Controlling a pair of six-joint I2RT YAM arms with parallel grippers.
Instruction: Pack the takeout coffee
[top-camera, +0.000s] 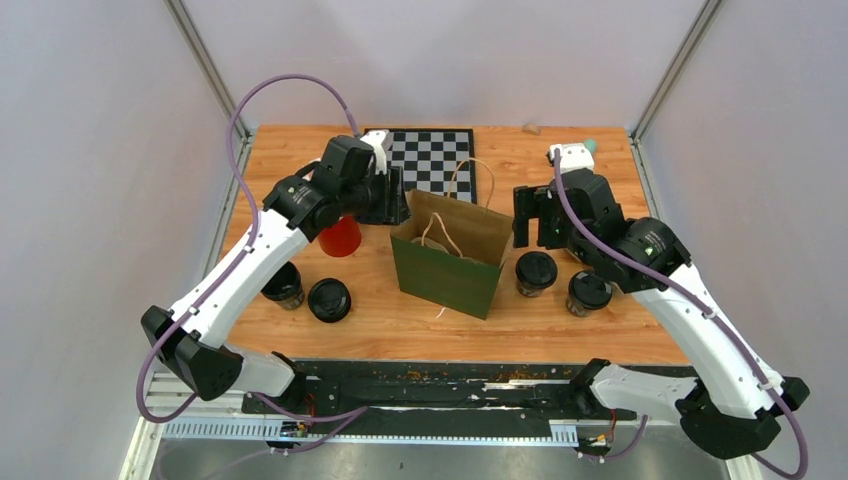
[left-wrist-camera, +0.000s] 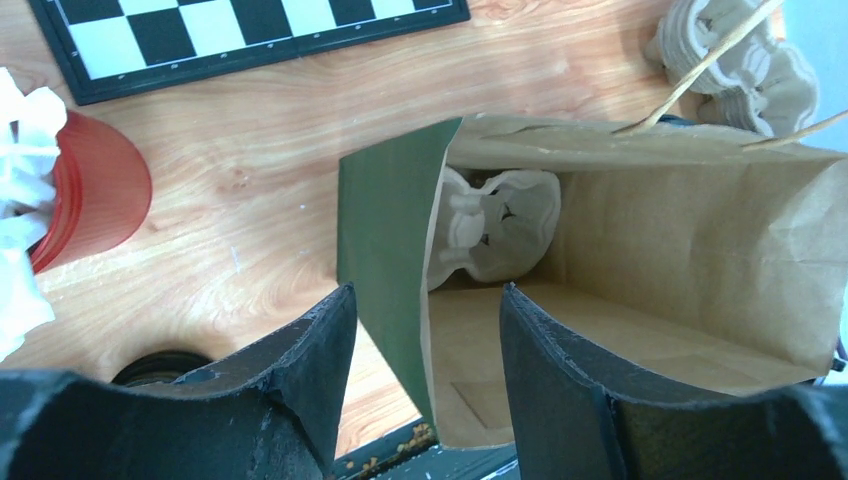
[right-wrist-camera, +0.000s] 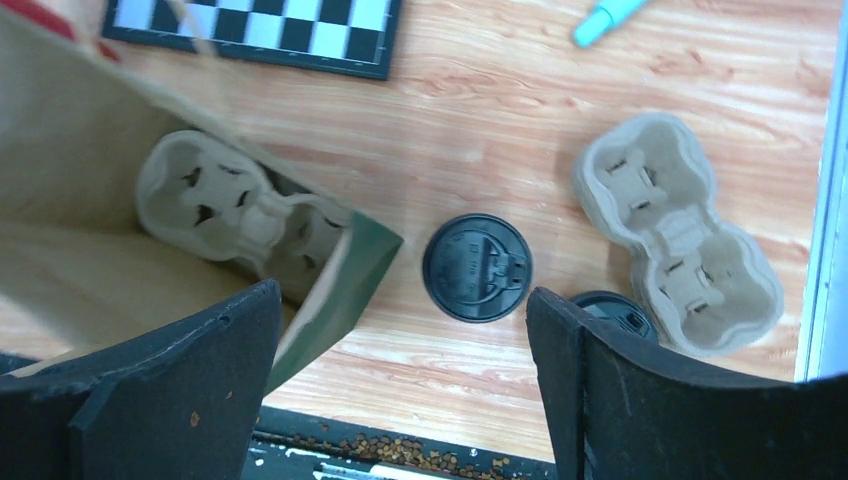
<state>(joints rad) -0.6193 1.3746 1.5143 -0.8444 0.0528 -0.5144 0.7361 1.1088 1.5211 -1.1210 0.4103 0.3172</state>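
Three takeout coffee cups with black lids stand on the wooden table: one left of the bag (top-camera: 283, 285) (top-camera: 329, 299), beside a loose black lid, and two right of it (top-camera: 536, 272) (top-camera: 589, 292). The green paper bag (top-camera: 445, 265) stands open in the middle, with a pulp cup carrier (left-wrist-camera: 495, 225) inside. My left gripper (left-wrist-camera: 425, 300) is open, its fingers astride the bag's left wall (left-wrist-camera: 385, 260) without pinching it. My right gripper (right-wrist-camera: 405, 370) hangs open and empty above the table just right of the bag, with one lidded cup (right-wrist-camera: 477, 267) below it and another (right-wrist-camera: 612, 312) by its right finger.
A red cup (top-camera: 341, 237) of white wrapped straws stands left of the bag under my left arm. A checkerboard (top-camera: 435, 160) lies behind the bag. A second pulp carrier (right-wrist-camera: 680, 230) lies right of the cups, and a teal marker (right-wrist-camera: 610, 15) lies at the back.
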